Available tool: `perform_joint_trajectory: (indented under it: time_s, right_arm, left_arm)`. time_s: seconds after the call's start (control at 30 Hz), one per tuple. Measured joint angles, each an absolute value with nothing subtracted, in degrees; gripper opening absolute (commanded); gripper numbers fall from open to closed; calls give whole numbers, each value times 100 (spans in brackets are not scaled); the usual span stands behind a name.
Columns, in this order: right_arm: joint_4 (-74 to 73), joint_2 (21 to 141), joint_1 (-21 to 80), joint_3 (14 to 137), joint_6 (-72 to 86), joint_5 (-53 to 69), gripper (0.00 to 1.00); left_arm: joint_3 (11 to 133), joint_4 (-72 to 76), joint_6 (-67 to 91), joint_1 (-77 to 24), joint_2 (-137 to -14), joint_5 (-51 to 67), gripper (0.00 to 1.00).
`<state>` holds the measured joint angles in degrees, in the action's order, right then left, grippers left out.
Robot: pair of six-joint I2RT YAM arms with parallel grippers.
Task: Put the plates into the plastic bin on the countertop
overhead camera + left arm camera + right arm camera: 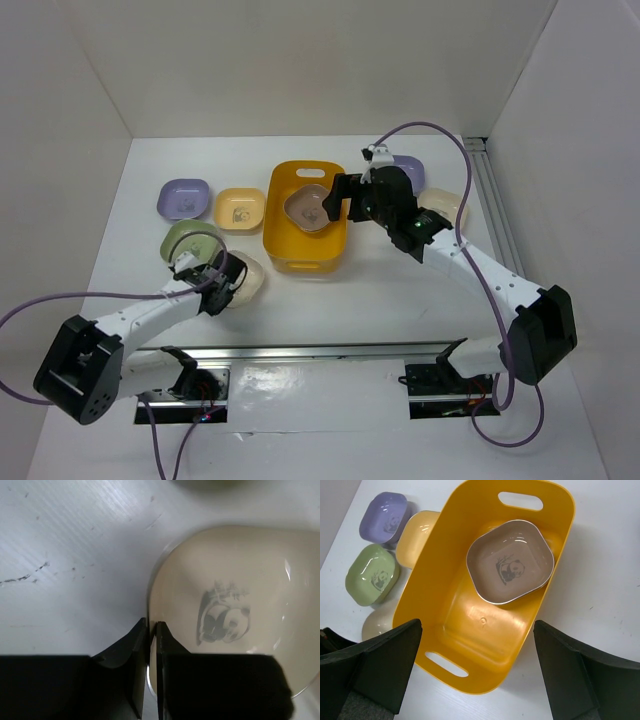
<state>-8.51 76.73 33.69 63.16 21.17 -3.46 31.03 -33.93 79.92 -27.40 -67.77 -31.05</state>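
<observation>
A cream plate (235, 580), a shallow rounded-square dish, lies flat on the white desk (400, 300) at the front left. The left jaws are drawn narrow over its near rim. One finger sits outside the edge and one inside the bowl, with the rim pinched in the slim gap between them. A small grey panda with a sprig of bamboo is printed at the plate's centre.

Just to the right of this plate stands the plastic bin (300, 258), a large yellow-orange tub in the middle of the desk with a handle slot at each end. A brown-mauve plate (510, 562) with the same panda print sits inside at the far end. The right jaws hang above the bin, spread wide and holding nothing, with the brown-mauve plate below and beyond them.

Left of the bin, a yellow-orange plate (240, 209) sits just beside its wall, and a lavender plate (184, 198) lies further left. A green plate (185, 238) lies in front of those two, just beyond the cream plate. The lavender and green plates show the panda print too.

Right of the bin, partly hidden behind the right arm (470, 262), are a second lavender plate (410, 168) and a second cream plate (447, 203).
</observation>
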Motion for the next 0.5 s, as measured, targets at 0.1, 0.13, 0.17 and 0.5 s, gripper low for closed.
perform_joint_trajectory:
  time_s: [0.1, 0.13, 0.17, 0.5]
  right_arm:
    - [-849, 7673, 3363, 6316, 2112, -320, 100]
    - [-849, 7673, 3358, 6316, 2112, -314, 100]
    - [-843, 7673, 3347, 6316, 2112, -305, 100]
    - [-838, 7673, 3317, 6316, 2115, -255, 100]
  left_arm:
    - [3048, -3227, 8243, -2720, -6458, -3114, 9]
    - [3046, -3214, 8287, -2720, -6346, -3107, 1]
    - [3026, -3260, 8309, -2722, -6294, -3098, 0]
    - [2860, -4849, 8812, -3144, -4635, -3055, 0]
